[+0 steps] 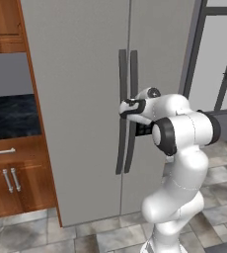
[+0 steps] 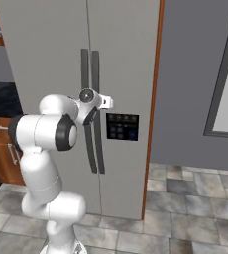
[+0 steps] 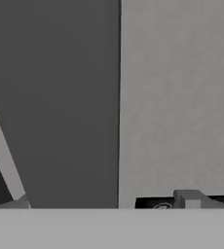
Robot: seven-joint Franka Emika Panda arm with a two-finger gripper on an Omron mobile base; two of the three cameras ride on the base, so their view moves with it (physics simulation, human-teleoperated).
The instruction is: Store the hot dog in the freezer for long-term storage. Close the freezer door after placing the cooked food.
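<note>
Left base view: the freezer has both doors shut, two dark handles side by side down the middle. The arm reaches in with the gripper right at the handle of the freezer door, about halfway up it. Can't tell how the fingers stand, the hand covers them. Wooden cabinets and a dark counter sit off to the left.

Right base view: same deal, hand up against the handles, a dark control panel on the door just beside it.

Hand view: very close up, a dark handle on the left, pale door on the right. Two grey fingertips poke up at the bottom, wide apart, so the fingers are open here.
</note>
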